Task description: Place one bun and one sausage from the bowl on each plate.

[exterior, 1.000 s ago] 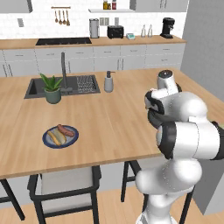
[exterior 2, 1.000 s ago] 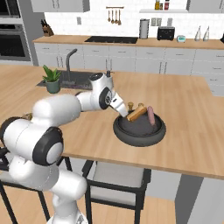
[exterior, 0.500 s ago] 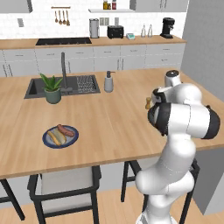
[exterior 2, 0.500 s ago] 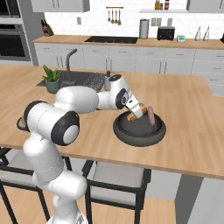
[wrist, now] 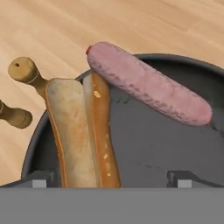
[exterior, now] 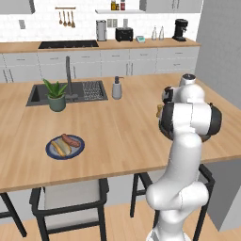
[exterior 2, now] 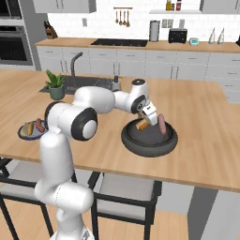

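wood island counter (exterior: 117,136), sink (exterior: 66,92), kitchen bkgd

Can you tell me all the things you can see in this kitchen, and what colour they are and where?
Wide dark grey bowl: one, counter's near edge.
Pale split bun: one, tan, in that bowl.
Pinkish-brown sausage: one, leaning on the bowl's rim.
Blue-rimmed round plate: one, holds a bun and sausage, counter's left.
Small wooden pegs: two, brown, beside the bowl.
Green potted plant: one, by the sink.
Grey soap dispenser: one, right of the sink.
White robot gripper: one, open, over the bowl.
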